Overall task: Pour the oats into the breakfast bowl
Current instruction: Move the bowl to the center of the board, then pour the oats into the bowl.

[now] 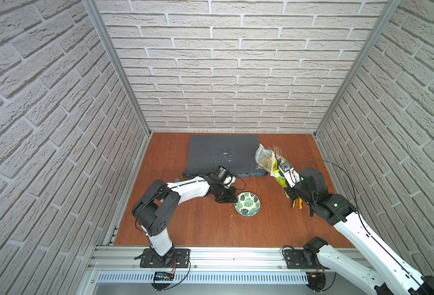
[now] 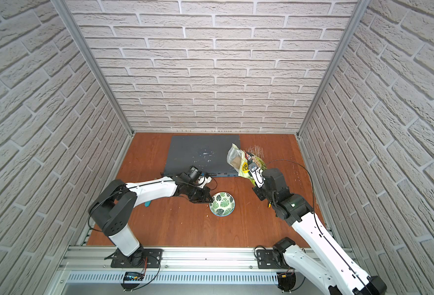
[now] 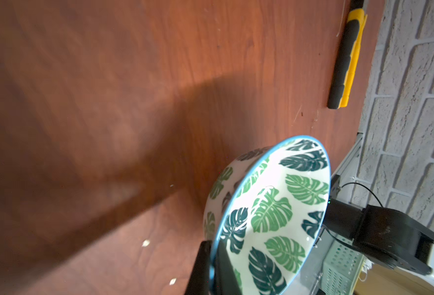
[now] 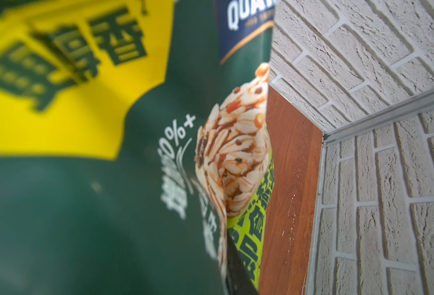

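Clamping the rim of the breakfast bowl [image 1: 248,204] between its fingers [image 3: 200,268], the left gripper [image 1: 234,199] has the bowl directly ahead on the table [image 1: 185,224]; the right gripper [image 1: 288,191] is closed on the oats pouch [image 1: 265,158], which stands above it.

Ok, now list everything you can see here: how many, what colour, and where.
oats pouch: one, light green and yellow with a clear window, held up off the table at the right rear
bowl: one, white with green leaves and a blue rim, empty, middle of the table
flat box: one, dark grey, back of the table
hand tool: one, yellow and black, on the table right of the bowl
loose flakes: a few, pale, on the table near the bowl
table: one, reddish-brown wood
left gripper: black, shut on the bowl's rim
right gripper: black, shut on the oats pouch
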Robot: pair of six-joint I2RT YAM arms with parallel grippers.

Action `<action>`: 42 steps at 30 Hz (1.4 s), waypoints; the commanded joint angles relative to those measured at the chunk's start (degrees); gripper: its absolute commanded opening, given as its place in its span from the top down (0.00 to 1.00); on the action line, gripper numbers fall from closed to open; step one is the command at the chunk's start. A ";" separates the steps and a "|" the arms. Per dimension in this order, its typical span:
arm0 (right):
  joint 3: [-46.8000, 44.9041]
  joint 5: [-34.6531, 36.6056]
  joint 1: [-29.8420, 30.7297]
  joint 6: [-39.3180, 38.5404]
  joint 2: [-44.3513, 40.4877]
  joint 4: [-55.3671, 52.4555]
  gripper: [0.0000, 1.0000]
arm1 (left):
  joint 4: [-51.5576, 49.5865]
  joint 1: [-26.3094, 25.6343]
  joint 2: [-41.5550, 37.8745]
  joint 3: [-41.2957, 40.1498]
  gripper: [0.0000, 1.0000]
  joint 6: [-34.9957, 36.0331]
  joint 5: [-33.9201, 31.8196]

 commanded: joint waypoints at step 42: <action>15.36 37.03 29.55 -44.31 30.20 14.41 0.96 | -5.35 22.22 -40.33 -15.84 0.25 -11.54 -29.44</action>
